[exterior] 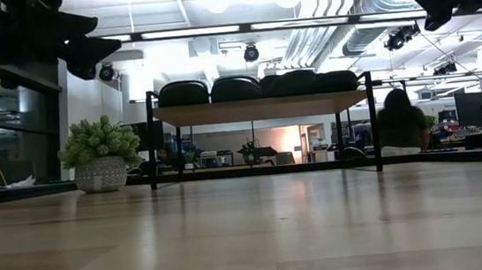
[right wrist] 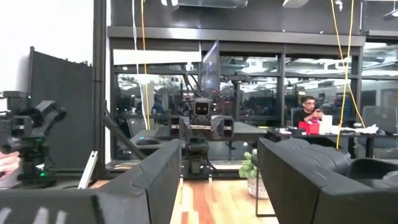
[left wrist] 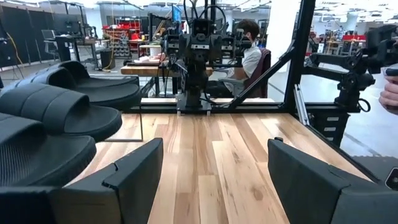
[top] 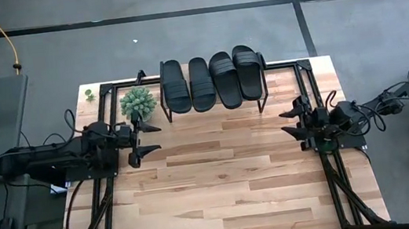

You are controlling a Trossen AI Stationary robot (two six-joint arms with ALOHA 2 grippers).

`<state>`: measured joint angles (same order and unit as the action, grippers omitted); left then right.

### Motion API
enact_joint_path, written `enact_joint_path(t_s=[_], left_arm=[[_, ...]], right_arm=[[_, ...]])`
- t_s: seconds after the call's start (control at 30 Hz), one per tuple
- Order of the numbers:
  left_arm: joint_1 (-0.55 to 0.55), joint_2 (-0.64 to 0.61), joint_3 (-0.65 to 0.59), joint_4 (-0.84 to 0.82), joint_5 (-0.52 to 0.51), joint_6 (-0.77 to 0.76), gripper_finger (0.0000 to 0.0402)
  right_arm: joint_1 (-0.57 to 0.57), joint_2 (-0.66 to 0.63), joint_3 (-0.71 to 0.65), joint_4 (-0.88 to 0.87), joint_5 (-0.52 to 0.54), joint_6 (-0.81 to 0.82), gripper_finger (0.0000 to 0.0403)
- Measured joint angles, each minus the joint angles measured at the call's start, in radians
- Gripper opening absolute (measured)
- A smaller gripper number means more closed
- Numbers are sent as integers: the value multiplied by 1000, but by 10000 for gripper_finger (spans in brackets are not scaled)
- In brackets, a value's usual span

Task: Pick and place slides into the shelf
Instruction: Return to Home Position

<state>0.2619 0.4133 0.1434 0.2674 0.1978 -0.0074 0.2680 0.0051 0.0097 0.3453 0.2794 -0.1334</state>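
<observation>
Several black slides [top: 212,82] lie side by side on the top of the shelf [exterior: 261,108] at the table's far edge, soles down and straps up. They also show in the low view [exterior: 258,86] and in the left wrist view [left wrist: 62,112]. My left gripper [top: 150,137] hangs open above the table, left of the shelf, with nothing between its fingers [left wrist: 214,186]. My right gripper [top: 288,121] hangs open on the shelf's right side, also empty [right wrist: 217,180]. The two grippers face each other across the table.
A small potted plant [top: 138,103] stands on the table just left of the shelf, close to my left gripper. Black frame rails [top: 306,77] run along the table's edges. The bare wooden tabletop [top: 221,183] stretches toward the near edge. A person [exterior: 397,120] sits beyond the table.
</observation>
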Motion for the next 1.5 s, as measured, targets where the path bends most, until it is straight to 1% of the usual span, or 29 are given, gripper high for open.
enact_joint_path(t_s=[0.2, 0.43, 0.53, 0.67, 0.8, 1.03, 1.13, 1.27, 1.5], left_arm=[[0, -1, -49, 76, 0, -1, 271], [0, -39, -95, 65, -30, -24, 271], [0, -69, -114, 62, -30, -24, 271], [0, -118, -121, -12, -40, -23, 271], [0, -180, -121, -79, -75, -23, 271], [0, -308, -121, -201, -74, -23, 271], [0, -365, -121, -266, -54, -23, 271], [0, -401, -121, -264, -47, -18, 271], [0, -406, -121, -266, -50, -20, 271]], right_arm=[[0, 0, 0, -6, 6, 1, 204], [0, 0, -1, -6, 8, -7, 204], [0, 0, -1, -6, 28, -10, 204], [0, 0, -1, -12, 43, -10, 204], [0, 0, -1, -12, 43, -10, 204], [0, 0, -1, -12, 43, -10, 204], [0, 0, -1, -13, 43, -10, 204], [0, 0, -1, -22, 44, -6, 204], [0, 0, -1, -46, 81, 2, 204]])
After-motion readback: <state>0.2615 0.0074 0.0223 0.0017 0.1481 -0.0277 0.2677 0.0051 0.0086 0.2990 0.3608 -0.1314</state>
